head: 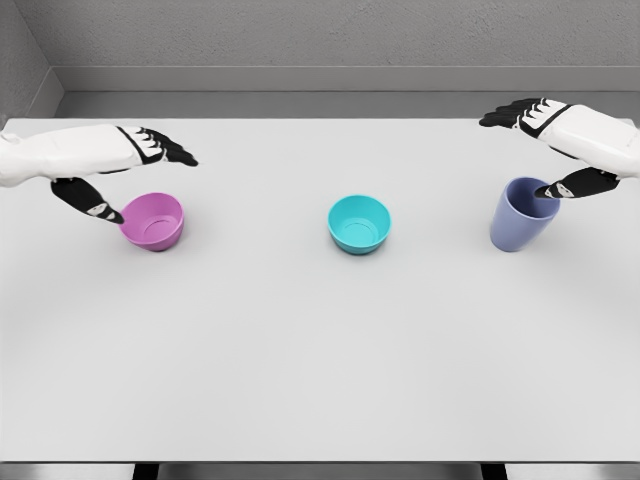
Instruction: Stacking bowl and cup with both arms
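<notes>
A pink bowl [154,221] stands upright at the left of the white table [320,340]. A teal bowl [359,223] sits upright at the middle. A blue-violet cup [522,214] stands upright at the right. My left hand [135,175] hovers at the pink bowl's left rim, fingers spread above it and thumb pointing down beside the wall, holding nothing. My right hand [535,150] hangs over the cup's right side, fingers stretched out above and thumb near the rim, not closed on it.
The table's far edge meets a grey floor and wall behind. Its front edge runs along the bottom of the view, with two dark legs showing below.
</notes>
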You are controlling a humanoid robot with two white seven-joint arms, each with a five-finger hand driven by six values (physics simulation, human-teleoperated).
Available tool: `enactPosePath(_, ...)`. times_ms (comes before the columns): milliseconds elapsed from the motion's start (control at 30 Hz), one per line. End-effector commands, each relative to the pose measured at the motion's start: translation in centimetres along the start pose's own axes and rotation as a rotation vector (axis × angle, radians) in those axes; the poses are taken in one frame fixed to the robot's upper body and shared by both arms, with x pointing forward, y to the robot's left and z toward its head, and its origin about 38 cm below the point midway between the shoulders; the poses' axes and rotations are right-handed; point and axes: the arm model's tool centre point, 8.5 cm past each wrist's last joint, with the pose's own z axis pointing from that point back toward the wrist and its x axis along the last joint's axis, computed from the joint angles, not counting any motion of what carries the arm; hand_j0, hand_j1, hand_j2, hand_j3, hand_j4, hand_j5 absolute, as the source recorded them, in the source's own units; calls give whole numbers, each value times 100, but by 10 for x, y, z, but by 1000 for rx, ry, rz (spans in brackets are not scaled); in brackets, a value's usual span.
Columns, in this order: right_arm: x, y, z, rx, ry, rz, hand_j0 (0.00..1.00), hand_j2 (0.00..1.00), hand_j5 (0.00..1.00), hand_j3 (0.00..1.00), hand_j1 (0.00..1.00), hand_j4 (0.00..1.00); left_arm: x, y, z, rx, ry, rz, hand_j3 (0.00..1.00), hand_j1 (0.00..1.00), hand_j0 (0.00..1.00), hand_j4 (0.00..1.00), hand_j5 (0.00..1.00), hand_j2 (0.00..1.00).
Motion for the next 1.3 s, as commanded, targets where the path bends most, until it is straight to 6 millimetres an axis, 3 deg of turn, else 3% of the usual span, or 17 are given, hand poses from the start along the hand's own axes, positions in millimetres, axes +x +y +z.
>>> enactPosePath(0, 0, -1, 1, -5, 1, -4, 100, 100, 100, 100, 100, 100, -2, 0, 1, 2, 5, 9, 100, 100, 100, 100, 100, 100)
enactPosePath(200, 1, -10, 5, 1, 3, 23, 100, 100, 100, 100, 100, 100, 0, -3, -1, -9, 1, 7, 100, 100, 100, 100, 100, 100)
enactPosePath(300, 4, -15, 10, 16, 3, 46, 100, 100, 100, 100, 100, 100, 1, 4, -2, 4, -4, -6, 100, 100, 100, 100, 100, 100)
enactPosePath(400, 1, -9, 19, 71, 21, 55, 100, 100, 100, 100, 100, 100, -2, 5, -2, 6, 6, -2, 100, 100, 100, 100, 100, 100)
enactPosePath(533, -2, -6, 23, 112, 38, 86, 100, 100, 100, 100, 100, 100, -14, -17, -6, -74, 50, -6, 100, 100, 100, 100, 100, 100)
enactPosePath(700, -3, -4, 24, 133, 44, 87, 100, 100, 100, 100, 100, 100, -10, -8, -15, -116, 35, -46, 100, 100, 100, 100, 100, 100)
enactPosePath(833, -3, 6, 22, 247, 42, 83, 100, 100, 100, 100, 100, 100, -8, 1, -18, -146, 27, -72, 100, 100, 100, 100, 100, 100)
enactPosePath(1133, -2, 13, 18, 253, 33, 70, 100, 100, 100, 100, 100, 100, -9, -15, -22, -216, 23, -59, 100, 100, 100, 100, 100, 100)
enactPosePath(1267, 0, 16, 13, 247, 21, 62, 100, 100, 100, 100, 100, 100, -19, -24, -19, -223, 51, -27, 100, 100, 100, 100, 100, 100)
